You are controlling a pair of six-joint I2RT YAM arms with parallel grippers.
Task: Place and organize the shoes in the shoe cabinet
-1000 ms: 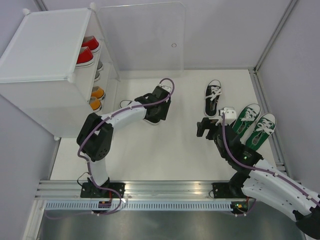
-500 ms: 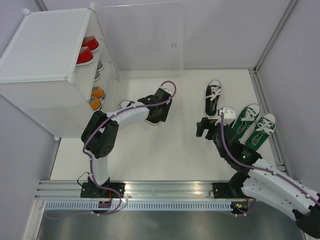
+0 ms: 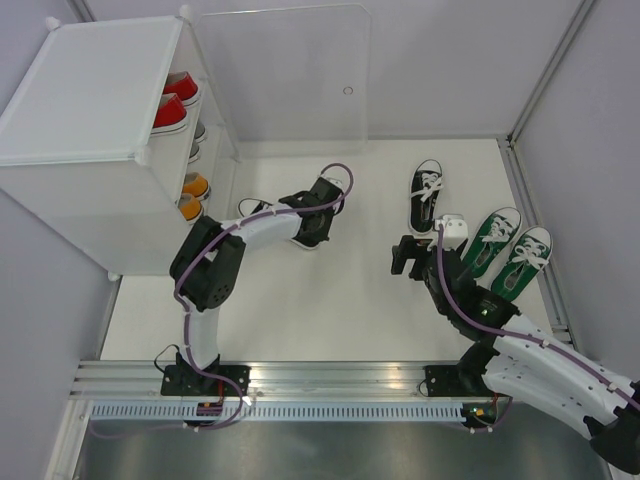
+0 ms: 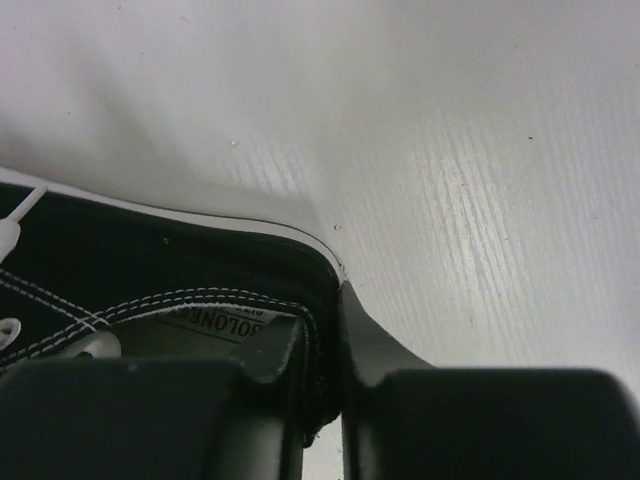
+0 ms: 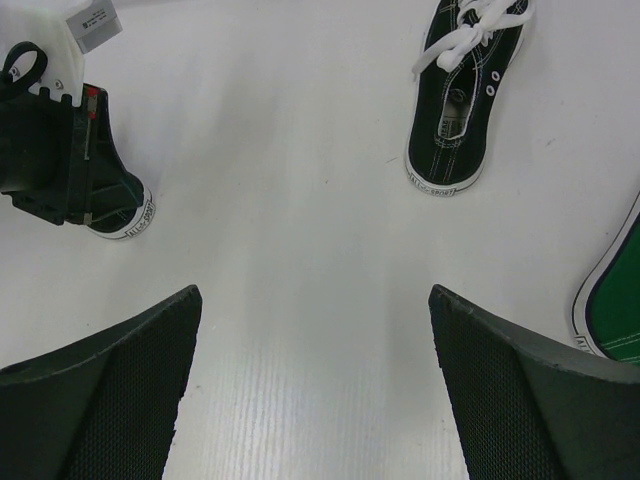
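Shoe cabinet (image 3: pixel 90 110) rear left, shoes (image 3: pixel 170 112) inside; centre sneaker (image 4: pixel 150 260), second sneaker (image 3: pixel 427 195) rightward, pair (image 3: pixel 495 232) far right

the right gripper (image 5: pixel 312 300) shows its two dark textured fingers (image 5: pixel 110 400) spread wide over the white table (image 5: pixel 300 180). a black sneaker (image 5: pixel 460 90) lies at top right, heel nearest – a green sneaker (image 5: pixel 615 310) peeks in at the right edge. upper left, the left gripper (image 5: pixel 95 190) sits on a second black sneaker (image 5: pixel 128 215).

The translucent white plastic shoe cabinet (image 3: pixel 80 110) stands far left on the desk (image 3: pixel 330 300), its clear door (image 3: pixel 285 70) open. It holds red sneakers (image 3: pixel 172 108) on top, grey sneakers (image 3: pixel 198 132) in the middle and orange sneakers (image 3: pixel 193 186) lowest. A black canvas sneaker (image 4: pixel 150 270) lies mid-desk. Its black mate (image 3: pixel 427 195) and the green pair (image 3: pixel 495 238) lie to the right, toes pointing away.
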